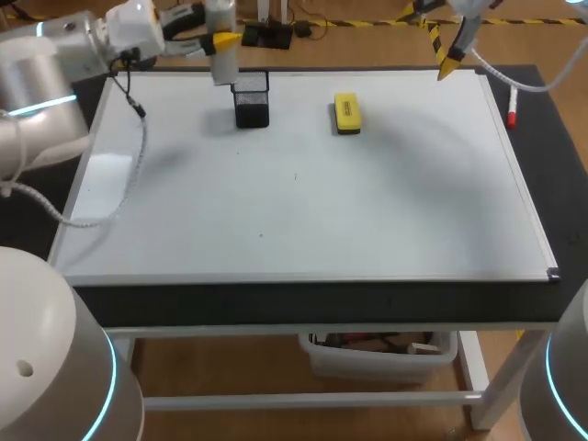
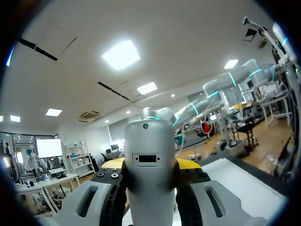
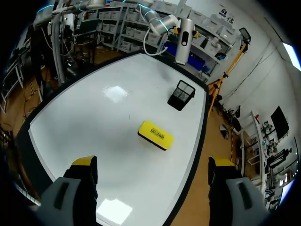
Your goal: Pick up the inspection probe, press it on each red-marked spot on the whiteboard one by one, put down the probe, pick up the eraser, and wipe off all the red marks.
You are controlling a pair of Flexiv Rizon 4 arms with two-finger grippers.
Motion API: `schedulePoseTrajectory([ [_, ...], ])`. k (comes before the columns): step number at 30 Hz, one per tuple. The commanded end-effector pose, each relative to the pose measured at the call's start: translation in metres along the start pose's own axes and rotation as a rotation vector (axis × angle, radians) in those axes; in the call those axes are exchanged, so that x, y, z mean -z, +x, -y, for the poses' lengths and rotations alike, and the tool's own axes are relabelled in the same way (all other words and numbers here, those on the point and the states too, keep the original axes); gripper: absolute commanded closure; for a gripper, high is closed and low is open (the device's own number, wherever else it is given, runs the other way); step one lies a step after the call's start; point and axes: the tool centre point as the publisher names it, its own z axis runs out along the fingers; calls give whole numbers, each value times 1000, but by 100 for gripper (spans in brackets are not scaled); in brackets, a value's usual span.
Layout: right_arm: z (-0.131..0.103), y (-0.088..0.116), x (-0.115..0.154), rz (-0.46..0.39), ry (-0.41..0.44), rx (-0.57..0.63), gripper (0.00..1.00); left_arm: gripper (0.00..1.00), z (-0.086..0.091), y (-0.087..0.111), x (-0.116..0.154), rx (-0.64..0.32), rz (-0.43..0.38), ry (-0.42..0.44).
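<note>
My left gripper [image 1: 223, 41] is shut on the grey inspection probe [image 1: 220, 55], holding it upright in the air over the whiteboard's far edge, just above the black mesh holder [image 1: 251, 101]. In the left wrist view the probe [image 2: 150, 160] fills the gap between the fingers [image 2: 188, 164]. The yellow eraser [image 1: 346, 113] lies flat on the whiteboard [image 1: 322, 211], right of the holder. My right gripper [image 1: 447, 60] hangs open above the far right corner; its wrist view shows the eraser [image 3: 155, 135], holder [image 3: 181, 95] and probe [image 3: 183, 40] ahead. I see no red marks on the board.
A red marker [image 1: 512, 115] lies on the dark table strip beside the whiteboard's right edge. The board's frame [image 1: 303, 278] runs along the near side. Two tiny dark specks [image 1: 296, 176] sit near the board's middle.
</note>
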Motion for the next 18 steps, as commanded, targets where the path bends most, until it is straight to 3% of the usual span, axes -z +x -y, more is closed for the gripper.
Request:
schedulePoseTrajectory([
  [1,0,0,1,-4,4,2,0,100,-18,-19,-18,4,-105,23],
  [18,0,0,1,-4,4,2,0,100,-62,-37,-41,25,-154,37],
])
